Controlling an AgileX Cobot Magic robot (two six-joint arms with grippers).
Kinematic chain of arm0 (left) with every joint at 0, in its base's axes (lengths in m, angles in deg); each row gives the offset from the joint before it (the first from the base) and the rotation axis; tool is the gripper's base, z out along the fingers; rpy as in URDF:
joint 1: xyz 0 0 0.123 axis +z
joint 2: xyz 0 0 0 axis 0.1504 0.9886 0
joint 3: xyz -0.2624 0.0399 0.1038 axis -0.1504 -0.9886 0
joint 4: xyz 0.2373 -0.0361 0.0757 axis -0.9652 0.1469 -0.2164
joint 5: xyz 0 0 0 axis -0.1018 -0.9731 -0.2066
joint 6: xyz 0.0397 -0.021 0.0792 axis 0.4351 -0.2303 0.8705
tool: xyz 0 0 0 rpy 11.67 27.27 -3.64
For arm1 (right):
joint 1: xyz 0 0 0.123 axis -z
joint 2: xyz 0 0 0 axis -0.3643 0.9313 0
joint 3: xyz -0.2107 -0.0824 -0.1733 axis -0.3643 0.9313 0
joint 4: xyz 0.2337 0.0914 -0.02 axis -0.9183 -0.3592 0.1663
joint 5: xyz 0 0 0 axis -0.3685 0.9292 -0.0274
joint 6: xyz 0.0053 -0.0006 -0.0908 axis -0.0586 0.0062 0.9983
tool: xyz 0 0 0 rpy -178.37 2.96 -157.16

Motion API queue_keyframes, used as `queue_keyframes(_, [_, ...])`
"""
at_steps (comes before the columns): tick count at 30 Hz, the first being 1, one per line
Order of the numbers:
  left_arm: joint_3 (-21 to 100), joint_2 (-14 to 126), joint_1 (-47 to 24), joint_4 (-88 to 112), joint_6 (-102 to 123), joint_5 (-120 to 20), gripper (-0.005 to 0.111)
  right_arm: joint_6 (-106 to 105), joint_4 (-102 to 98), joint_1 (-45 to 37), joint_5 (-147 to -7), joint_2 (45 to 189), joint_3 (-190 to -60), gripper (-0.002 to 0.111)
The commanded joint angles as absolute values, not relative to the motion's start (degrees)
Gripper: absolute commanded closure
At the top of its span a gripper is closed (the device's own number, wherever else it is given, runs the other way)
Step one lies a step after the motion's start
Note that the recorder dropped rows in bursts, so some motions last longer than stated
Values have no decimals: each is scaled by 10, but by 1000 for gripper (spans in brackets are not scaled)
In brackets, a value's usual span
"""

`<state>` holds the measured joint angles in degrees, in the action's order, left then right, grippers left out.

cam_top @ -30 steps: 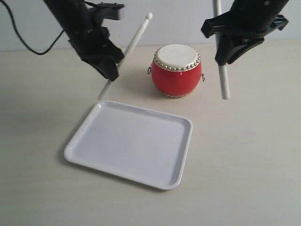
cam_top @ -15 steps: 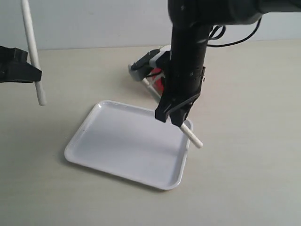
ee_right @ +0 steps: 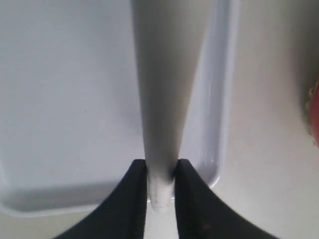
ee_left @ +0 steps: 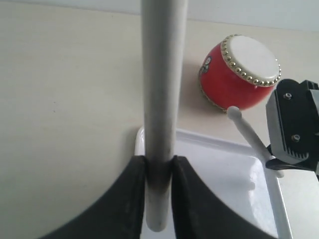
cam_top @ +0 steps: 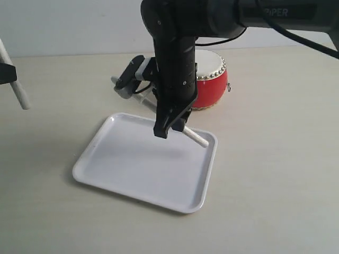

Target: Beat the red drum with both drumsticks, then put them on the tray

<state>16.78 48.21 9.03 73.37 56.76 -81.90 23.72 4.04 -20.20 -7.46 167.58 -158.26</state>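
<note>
Left gripper (ee_left: pixel 159 167) is pinching the left drumstick (ee_left: pixel 160 99), held near-upright over the table's (cam_top: pixel 275 174) left edge. Tray (cam_top: pixel 106 174) sits mid-table. Right gripper (cam_top: pixel 170 127) is clamped on the right drumstick (cam_top: pixel 197 138), slanted low over the tray's far-right corner. Contact unclear. Red drum (cam_top: pixel 214 87) stands just behind the tray, toward the table's far edge.

Pale cream tabletop (cam_top: pixel 275 174) with faint wood grain, spreading across nearly the whole exterior view. Along its far edge, a plain, matte wall (cam_top: pixel 69 26) in light grey-blue, meeting the surface in a straight line. Soft, even lighting throughout; only dim, blurred shadows on the wood.
</note>
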Motion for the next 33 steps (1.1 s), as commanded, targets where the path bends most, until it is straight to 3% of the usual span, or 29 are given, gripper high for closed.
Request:
queue_keyframes(1, [163,460,92,745,567,-810,107,243,2,-203,-75,1675,-1597,108])
queue_keyframes(33, [163,455,92,724,570,-807,107,347,-6,-232,-75,1700,-1597,108])
